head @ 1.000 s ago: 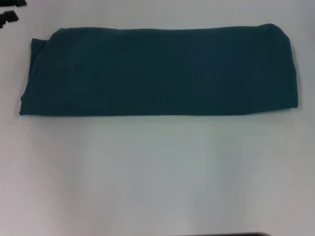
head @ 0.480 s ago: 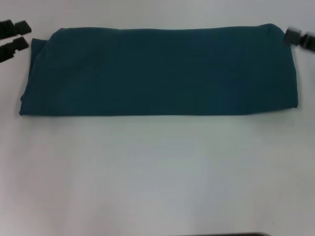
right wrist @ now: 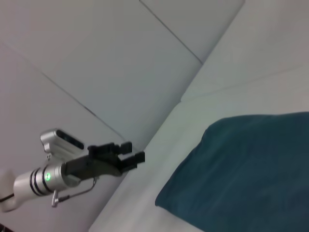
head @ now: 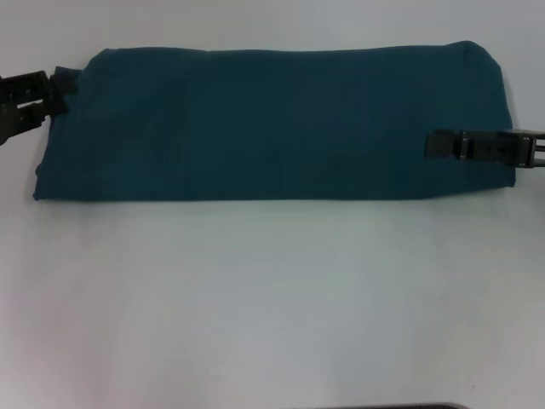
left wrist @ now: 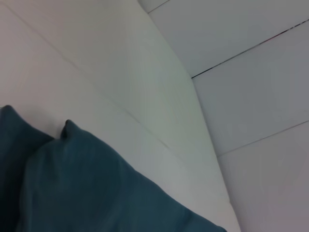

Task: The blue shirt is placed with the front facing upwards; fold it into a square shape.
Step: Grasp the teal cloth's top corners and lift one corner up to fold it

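The blue shirt (head: 272,123) lies folded into a long band across the white table, with its lettering and collar hidden. My left gripper (head: 53,96) is open at the shirt's left end, near the far corner, holding nothing. It also shows in the right wrist view (right wrist: 136,151), above the table and apart from the cloth. My right gripper (head: 433,145) reaches in from the right over the shirt's right part. The shirt also shows in the left wrist view (left wrist: 72,183) and the right wrist view (right wrist: 241,164).
The white table (head: 272,298) stretches bare in front of the shirt. A white panelled wall (left wrist: 251,72) stands behind the table.
My left gripper has come down and in to the shirt's left end. My right gripper has moved from the far right corner down and inward over the shirt's right part. The shirt has not moved.
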`<state>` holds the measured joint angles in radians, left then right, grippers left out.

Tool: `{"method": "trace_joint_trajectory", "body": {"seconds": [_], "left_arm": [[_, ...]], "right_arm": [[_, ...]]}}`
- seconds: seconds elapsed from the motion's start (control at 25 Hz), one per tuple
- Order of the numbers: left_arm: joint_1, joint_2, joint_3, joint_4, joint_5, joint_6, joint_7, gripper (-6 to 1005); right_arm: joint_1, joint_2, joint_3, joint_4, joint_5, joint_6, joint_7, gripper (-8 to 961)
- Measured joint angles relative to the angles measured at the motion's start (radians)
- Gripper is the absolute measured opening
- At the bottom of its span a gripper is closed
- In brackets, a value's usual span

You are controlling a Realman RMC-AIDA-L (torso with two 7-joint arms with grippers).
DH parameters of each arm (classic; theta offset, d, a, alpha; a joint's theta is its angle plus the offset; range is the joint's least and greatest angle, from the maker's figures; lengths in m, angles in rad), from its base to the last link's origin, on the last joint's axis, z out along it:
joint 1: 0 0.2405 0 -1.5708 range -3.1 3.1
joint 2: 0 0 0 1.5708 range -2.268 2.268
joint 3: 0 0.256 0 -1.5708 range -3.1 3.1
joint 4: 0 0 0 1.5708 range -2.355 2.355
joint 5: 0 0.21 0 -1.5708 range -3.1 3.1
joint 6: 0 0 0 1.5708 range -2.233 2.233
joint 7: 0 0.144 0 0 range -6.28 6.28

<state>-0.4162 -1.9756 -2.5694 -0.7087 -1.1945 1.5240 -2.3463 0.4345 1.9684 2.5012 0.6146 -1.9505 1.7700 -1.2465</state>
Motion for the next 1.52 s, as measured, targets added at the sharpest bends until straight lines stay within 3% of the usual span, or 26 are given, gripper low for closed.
{"method": "trace_joint_trajectory", "body": {"seconds": [0.16,0.4,0.8,0.96,1.12,1.24,1.36,1.52], "left_arm": [[0.004,-0.005,0.000,0.001,0.003,-0.004,0.012,480],[0.008,-0.008,0.000,0.004,0.006,0.002,0.015,481],[0.015,-0.021,0.000,0.006,0.006,0.007,0.015,481],[0.015,-0.025,0.000,0.006,0.006,0.015,0.009,481],[0.009,-0.025,-0.002,0.006,0.006,0.035,0.003,480],[0.002,-0.021,-0.003,0.001,0.002,0.049,-0.007,480],[-0.005,-0.018,-0.004,-0.005,0.001,0.055,-0.010,480],[-0.011,-0.017,-0.001,-0.005,0.003,0.051,-0.006,480]], "right_arm": [[-0.011,0.000,0.002,0.003,0.000,-0.008,-0.003,924],[-0.079,-0.025,0.009,-0.002,-0.005,-0.154,-0.008,924],[-0.090,0.019,0.078,-0.003,0.001,-0.256,-0.141,925],[-0.065,0.011,0.085,-0.014,-0.002,-0.252,-0.101,925],[-0.042,-0.023,0.072,-0.022,-0.008,-0.183,0.074,924],[-0.011,-0.091,0.062,-0.016,-0.028,-0.101,0.303,924],[0.038,-0.178,0.043,-0.016,-0.123,-0.077,0.555,924],[0.109,-0.228,0.034,-0.016,-0.284,-0.120,0.688,924]]}}
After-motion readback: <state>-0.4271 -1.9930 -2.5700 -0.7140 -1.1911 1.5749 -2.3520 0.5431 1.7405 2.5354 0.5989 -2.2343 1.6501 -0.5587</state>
